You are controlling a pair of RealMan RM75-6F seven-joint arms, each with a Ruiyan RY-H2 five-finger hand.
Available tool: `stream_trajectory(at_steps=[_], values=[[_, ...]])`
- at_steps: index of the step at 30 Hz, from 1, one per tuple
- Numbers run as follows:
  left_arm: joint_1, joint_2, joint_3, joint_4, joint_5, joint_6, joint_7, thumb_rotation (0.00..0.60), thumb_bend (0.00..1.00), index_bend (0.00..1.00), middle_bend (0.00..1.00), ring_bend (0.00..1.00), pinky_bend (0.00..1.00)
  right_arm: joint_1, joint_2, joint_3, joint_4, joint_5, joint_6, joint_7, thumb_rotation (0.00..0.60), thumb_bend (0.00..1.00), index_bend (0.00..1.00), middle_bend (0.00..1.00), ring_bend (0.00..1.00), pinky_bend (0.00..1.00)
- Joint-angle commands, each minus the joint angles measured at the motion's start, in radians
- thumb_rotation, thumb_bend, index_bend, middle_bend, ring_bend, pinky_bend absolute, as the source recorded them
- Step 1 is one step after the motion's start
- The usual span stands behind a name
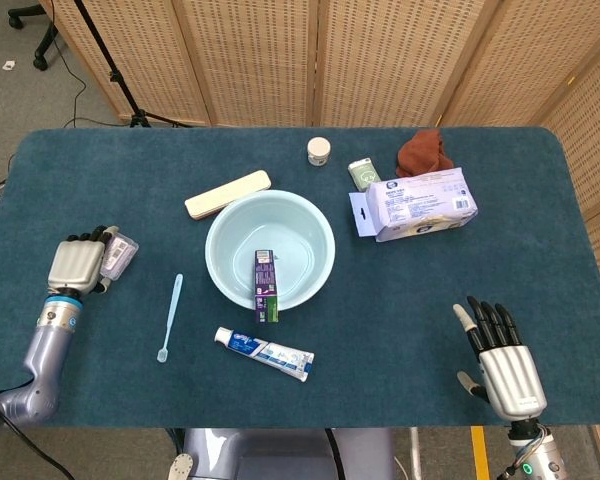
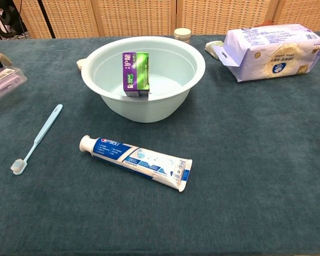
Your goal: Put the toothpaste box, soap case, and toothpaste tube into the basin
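At the desk's left edge the soap case (image 1: 119, 256) is held by the left hand (image 1: 76, 264) — lifted, it seems, for carrying to the basin (image 1: 220, 226), where the toothpaste box (image 1: 266, 285) already leans. Near the basin lies the toothpaste tube (image 1: 264, 353) — untouched; the right hand (image 1: 502, 362) rests spread and empty.

Silver-backed hands (image 1: 507, 378), black fingers (image 1: 492, 318), grey arms.

The head view looks almost straight down from high above, taking in the whole desk (image 1: 460, 290), with both hands at its lower corners and woven screens along the top. The chest view sits low and close, facing across the desk. Both share the basin (image 1: 270, 249) (image 2: 144, 74), the toothpaste tube (image 1: 264, 353) (image 2: 136, 161) and the toothbrush (image 1: 169, 317) (image 2: 36, 138).
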Motion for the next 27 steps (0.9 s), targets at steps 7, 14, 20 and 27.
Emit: stream_trajectory(at_steps=[7, 14, 20, 27], values=[[0.022, 0.019, -0.076, -0.100, 0.160, 0.136, -0.125, 0.600, 0.35, 0.54, 0.21, 0.26, 0.27, -0.002, 0.000, 0.002, -0.001, 0.000, -0.002, -0.003, 0.600, 0.13, 0.00, 0.00, 0.00, 0.05], [0.009, 0.007, -0.116, -0.165, 0.252, 0.200, -0.127, 0.600, 0.35, 0.54, 0.21, 0.26, 0.27, -0.003, 0.003, 0.006, -0.002, 0.005, -0.004, 0.005, 0.600, 0.13, 0.00, 0.00, 0.00, 0.05], [-0.034, -0.030, -0.154, -0.228, 0.257, 0.214, -0.051, 0.600, 0.35, 0.54, 0.21, 0.26, 0.27, -0.002, 0.009, 0.008, -0.006, 0.009, -0.007, 0.018, 0.600, 0.13, 0.00, 0.00, 0.00, 0.05], [-0.083, -0.125, -0.171, -0.257, 0.242, 0.229, 0.045, 0.600, 0.34, 0.54, 0.21, 0.26, 0.27, -0.001, 0.021, 0.012, -0.011, 0.020, -0.012, 0.047, 0.600, 0.13, 0.00, 0.00, 0.00, 0.05]])
